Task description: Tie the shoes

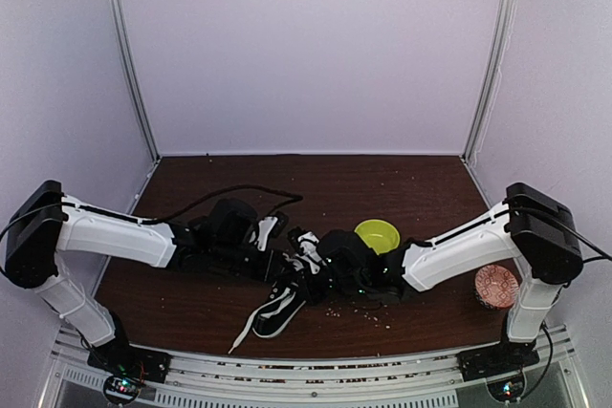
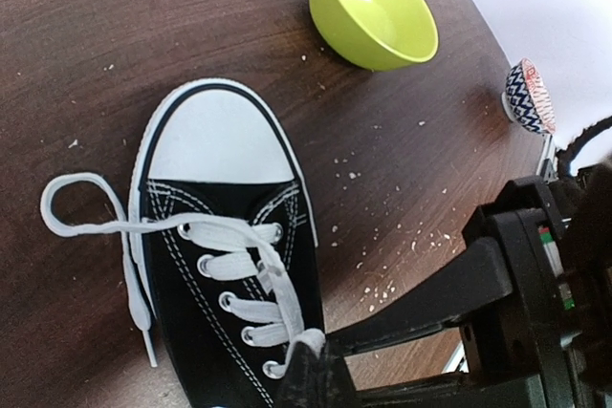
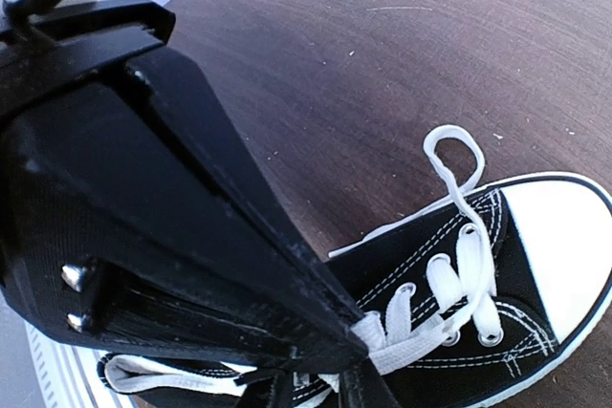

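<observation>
Sneaker (image 1: 279,308) is found flat on the table (image 1: 382,188) near a yellow bowl (image 1: 377,233), its lace (image 2: 277,284) pinched at the top eyelets by left gripper (image 2: 308,375) with right gripper (image 3: 359,360) closing on it, seemingly so strands can be drawn up for knotting.

Sneaker (image 1: 280,308) at mid-table (image 1: 382,188), toward the near edge, with a lace (image 2: 57,203) looped on the table beside its toe. Bowl (image 1: 378,234) behind and right of the sneaker; cup (image 1: 495,286) farther right, near the table's right edge.
</observation>
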Available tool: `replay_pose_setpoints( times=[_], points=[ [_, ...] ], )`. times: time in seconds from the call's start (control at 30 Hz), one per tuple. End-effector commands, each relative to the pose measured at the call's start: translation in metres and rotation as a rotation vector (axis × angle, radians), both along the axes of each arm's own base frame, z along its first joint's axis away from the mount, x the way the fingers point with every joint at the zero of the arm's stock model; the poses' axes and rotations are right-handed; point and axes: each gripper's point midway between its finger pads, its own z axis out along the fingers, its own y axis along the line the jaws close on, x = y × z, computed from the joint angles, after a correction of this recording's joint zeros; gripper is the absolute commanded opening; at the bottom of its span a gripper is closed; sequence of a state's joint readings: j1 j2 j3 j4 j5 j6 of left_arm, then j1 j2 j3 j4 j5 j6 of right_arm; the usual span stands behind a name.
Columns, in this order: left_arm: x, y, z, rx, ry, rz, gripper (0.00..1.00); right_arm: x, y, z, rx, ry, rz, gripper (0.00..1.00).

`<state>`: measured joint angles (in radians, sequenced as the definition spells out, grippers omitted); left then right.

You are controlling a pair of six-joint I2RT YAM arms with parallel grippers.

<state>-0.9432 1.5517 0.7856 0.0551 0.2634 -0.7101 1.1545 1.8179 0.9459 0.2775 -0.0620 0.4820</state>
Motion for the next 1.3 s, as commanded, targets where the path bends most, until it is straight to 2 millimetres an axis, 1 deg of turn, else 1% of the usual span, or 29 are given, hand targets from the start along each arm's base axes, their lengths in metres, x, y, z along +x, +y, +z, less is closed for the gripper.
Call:
replay_pose_setpoints(
  times=[0.0, 0.1, 0.17, 0.23, 0.3, 0.37, 0.4, 0.47, 0.5, 0.53, 0.63, 0.67, 0.7, 0.8, 0.87, 1.03, 1.13, 1.27],
  points=[
    [-0.002, -0.017, 0.017, -0.075, -0.006, -0.038, 0.0, 0.014, 0.004, 0.007, 0.01, -0.026, -0.06, 0.17],
    [-0.003, -0.018, 0.018, -0.083, -0.001, -0.044, 0.0, 0.016, 0.004, 0.006, 0.008, -0.025, -0.074, 0.16],
    [-0.004, -0.018, 0.019, -0.087, 0.001, -0.046, 0.0, 0.017, 0.005, 0.008, 0.017, -0.027, -0.078, 0.1],
    [-0.004, -0.019, 0.018, -0.088, 0.003, -0.05, 0.0, 0.017, 0.007, 0.008, 0.022, -0.024, -0.078, 0.01],
    [-0.004, -0.018, 0.017, -0.08, 0.002, -0.046, 0.0, 0.017, 0.005, 0.008, 0.021, -0.024, -0.081, 0.0],
    [-0.001, -0.01, 0.015, -0.053, -0.01, -0.015, 0.19, 0.017, 0.003, 0.009, 0.027, -0.028, -0.087, 0.0],
    [0.002, -0.004, 0.013, -0.036, -0.019, 0.011, 0.31, 0.017, 0.002, 0.009, 0.028, -0.028, -0.089, 0.0],
    [0.003, 0.007, 0.009, -0.019, -0.016, 0.045, 0.5, 0.017, 0.0, 0.01, 0.033, -0.03, -0.092, 0.0],
    [0.002, 0.014, 0.003, -0.007, -0.004, 0.059, 0.57, 0.016, -0.001, 0.01, 0.034, -0.03, -0.094, 0.0],
    [0.0, 0.02, -0.002, 0.0, 0.008, 0.071, 0.63, 0.016, -0.001, 0.011, 0.036, -0.03, -0.095, 0.0],
    [-0.009, 0.029, -0.015, 0.002, 0.051, 0.079, 0.73, 0.016, -0.002, 0.011, 0.038, -0.03, -0.094, 0.0],
    [-0.013, 0.032, -0.02, 0.001, 0.068, 0.079, 0.82, 0.016, -0.001, 0.011, 0.04, -0.029, -0.094, 0.0],
    [-0.017, 0.035, -0.026, 0.005, 0.086, 0.082, 0.84, 0.016, -0.002, 0.011, 0.04, -0.03, -0.095, 0.0],
    [-0.026, 0.041, -0.039, 0.012, 0.132, 0.084, 0.88, 0.015, -0.002, 0.011, 0.042, -0.029, -0.095, 0.0],
    [-0.031, 0.041, -0.043, 0.002, 0.161, 0.078, 0.88, 0.016, -0.003, 0.012, 0.043, -0.031, -0.097, 0.0],
    [-0.044, 0.034, -0.042, -0.081, 0.221, 0.04, 0.89, 0.016, -0.007, 0.014, 0.05, -0.032, -0.109, 0.0],
    [-0.054, 0.026, -0.038, -0.125, 0.246, 0.004, 0.9, 0.015, -0.01, 0.016, 0.052, -0.033, -0.116, 0.0],
    [-0.069, 0.005, -0.03, -0.165, 0.27, -0.074, 0.9, 0.015, -0.015, 0.017, 0.049, -0.035, -0.123, 0.0]
  ],
)
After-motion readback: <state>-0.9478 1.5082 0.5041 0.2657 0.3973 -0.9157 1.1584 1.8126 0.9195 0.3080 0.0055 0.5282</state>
